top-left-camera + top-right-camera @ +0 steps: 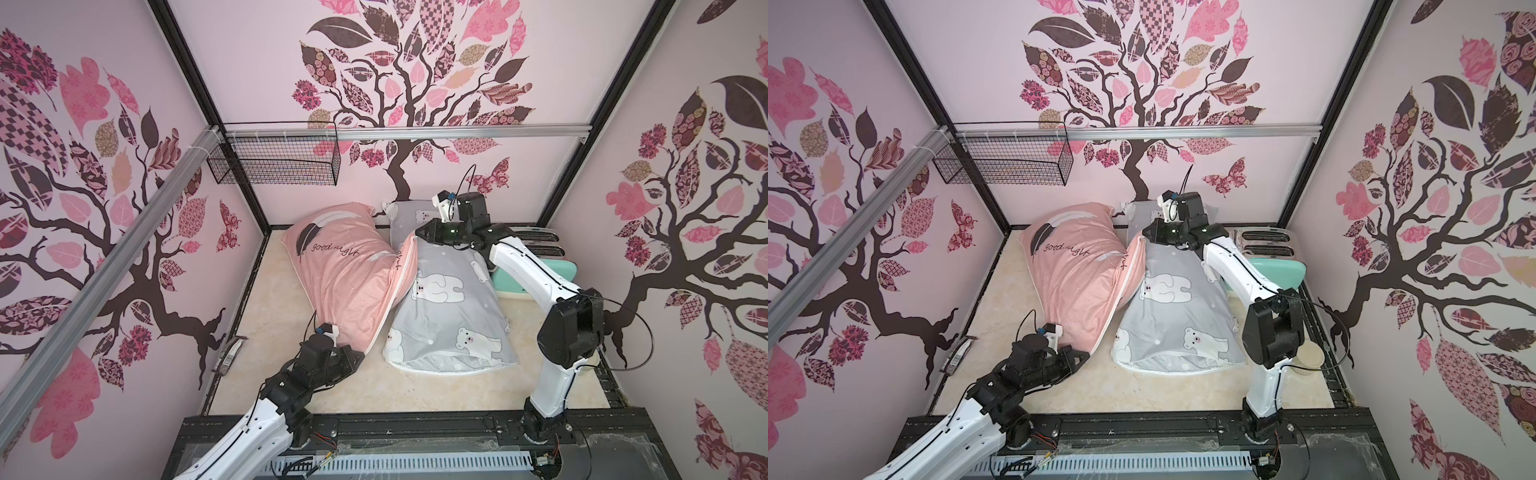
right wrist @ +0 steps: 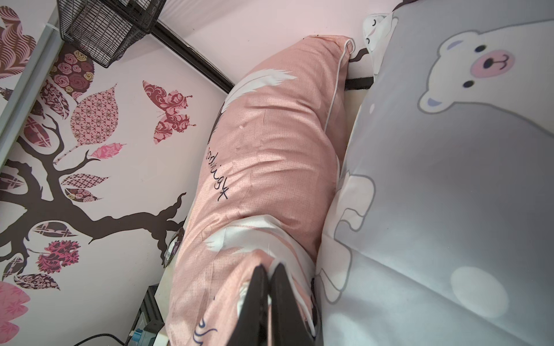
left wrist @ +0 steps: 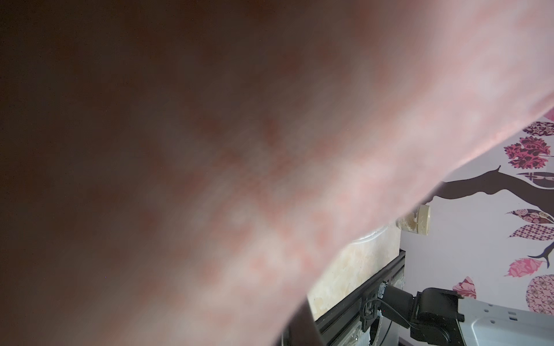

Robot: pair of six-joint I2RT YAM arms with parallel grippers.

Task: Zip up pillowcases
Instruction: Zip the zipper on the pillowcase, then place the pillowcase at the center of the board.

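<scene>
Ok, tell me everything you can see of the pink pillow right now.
The pink pillow is a stuffed, cotton-looking case printed with feathers and "good night" script, trimmed with white piping. It lies on the table, far end by the back wall, one side lapping onto the grey pillow. The right pincer is shut on its piped edge; the left pincer meets its near corner, grip hidden. Whether the zip is closed, I cannot tell.
</scene>
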